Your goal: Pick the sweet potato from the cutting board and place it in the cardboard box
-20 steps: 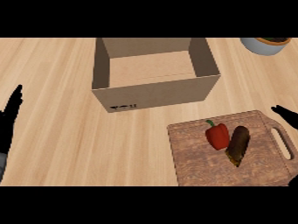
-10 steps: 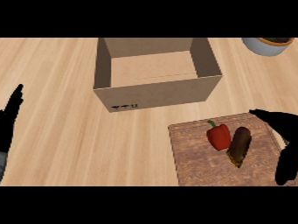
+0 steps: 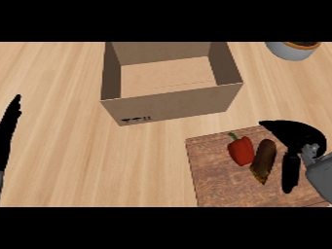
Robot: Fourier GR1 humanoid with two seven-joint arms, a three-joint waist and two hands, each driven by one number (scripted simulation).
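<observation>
A brown sweet potato (image 3: 264, 160) lies on the wooden cutting board (image 3: 219, 185) at the lower right, touching a red bell pepper (image 3: 241, 149) on its left. My right hand (image 3: 295, 141) hovers just right of the sweet potato, fingers arched over the board and thumb pointing down beside it, holding nothing. The open cardboard box (image 3: 170, 80) stands behind the board, at upper centre, with nothing visible inside. My left hand (image 3: 0, 141) rests open at the left edge, fingers up.
A grey bowl (image 3: 292, 49) with a brown rim sits at the far right back corner. Bare wooden counter (image 3: 67, 146) spreads between the left hand and the board.
My right hand has moved left over the cutting board, closing in on the sweet potato. The left hand, box, pepper and sweet potato have stayed put.
</observation>
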